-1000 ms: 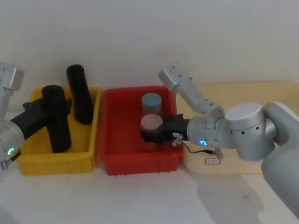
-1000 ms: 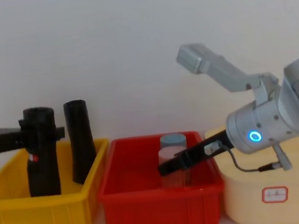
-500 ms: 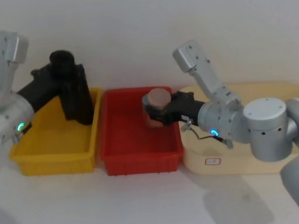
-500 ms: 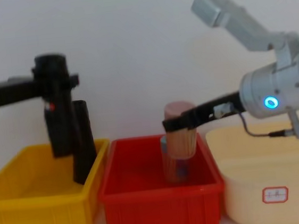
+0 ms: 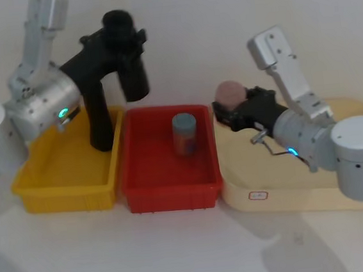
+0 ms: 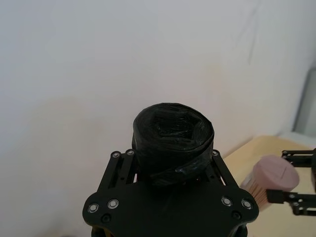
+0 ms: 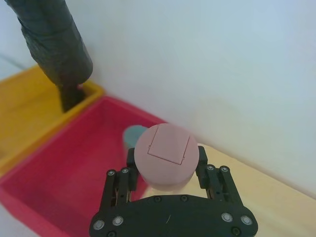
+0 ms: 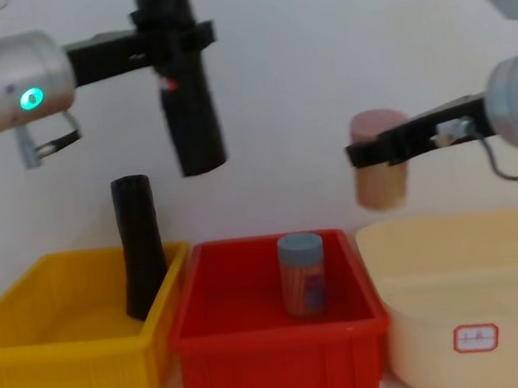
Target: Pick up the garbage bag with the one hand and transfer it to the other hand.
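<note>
The garbage bag (image 8: 185,90), a black rolled cylinder with a small red mark, hangs upright in the air above the seam between the yellow and red bins. My left gripper (image 8: 172,42), on the green-ringed arm, is shut on its upper part. The same garbage bag (image 5: 127,57) shows in the head view, and its rolled end (image 6: 173,136) sits between the left fingers. My right gripper (image 8: 379,149), on the blue-ringed arm, is shut on a pink-capped canister (image 8: 379,174) held over the left edge of the cream tray (image 8: 471,274). A wide gap separates the two grippers.
A plain black roll (image 8: 140,243) leans upright in the yellow bin (image 8: 75,380). The red bin (image 8: 276,359) holds a blue-capped can (image 8: 302,273). The white wall stands close behind the bins.
The left arm has lifted the garbage bag out of the yellow bin, up and to the right. The right arm has raised the pink-capped canister from the red bin and carried it right, over the cream tray.
</note>
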Robot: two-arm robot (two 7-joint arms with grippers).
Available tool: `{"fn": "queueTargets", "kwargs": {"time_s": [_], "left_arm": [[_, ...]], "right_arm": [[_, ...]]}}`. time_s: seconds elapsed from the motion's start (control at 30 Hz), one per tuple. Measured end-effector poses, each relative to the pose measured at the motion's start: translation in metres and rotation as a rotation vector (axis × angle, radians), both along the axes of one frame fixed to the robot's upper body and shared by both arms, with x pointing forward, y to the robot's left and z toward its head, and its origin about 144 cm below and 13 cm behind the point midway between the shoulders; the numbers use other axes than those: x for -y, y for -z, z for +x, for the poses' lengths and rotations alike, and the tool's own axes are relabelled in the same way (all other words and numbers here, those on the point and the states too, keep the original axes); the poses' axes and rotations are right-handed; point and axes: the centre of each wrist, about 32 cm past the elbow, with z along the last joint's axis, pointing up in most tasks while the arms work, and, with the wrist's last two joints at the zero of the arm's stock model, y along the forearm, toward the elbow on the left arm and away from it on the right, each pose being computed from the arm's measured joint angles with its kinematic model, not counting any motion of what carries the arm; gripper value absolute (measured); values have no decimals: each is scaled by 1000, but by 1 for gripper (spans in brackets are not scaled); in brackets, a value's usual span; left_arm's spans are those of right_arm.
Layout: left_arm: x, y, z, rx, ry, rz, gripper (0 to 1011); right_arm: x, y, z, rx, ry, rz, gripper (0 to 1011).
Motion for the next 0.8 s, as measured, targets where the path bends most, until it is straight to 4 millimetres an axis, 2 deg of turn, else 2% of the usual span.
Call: {"fn": "queueTargets", "kwargs": {"time_s": [0.53,0.67,0.73,0.77,0.8], "left_arm": [[64,-17,35,12,228,-40,466],[86,-18,47,-2,303,-48,466],[98,-18,53,-13,337,-52,466],[107,-17,59,-23,364,-56,466],[110,-16,61,-25,375,-58,466]], "right_arm": [[33,-6,-29,0,233,-60,648],[43,-6,-37,-9,303,-75,653],[48,-6,-41,-14,339,-84,671],[50,-6,-43,-16,353,-86,732],[51,-6,-44,-18,365,-89,748]]}}
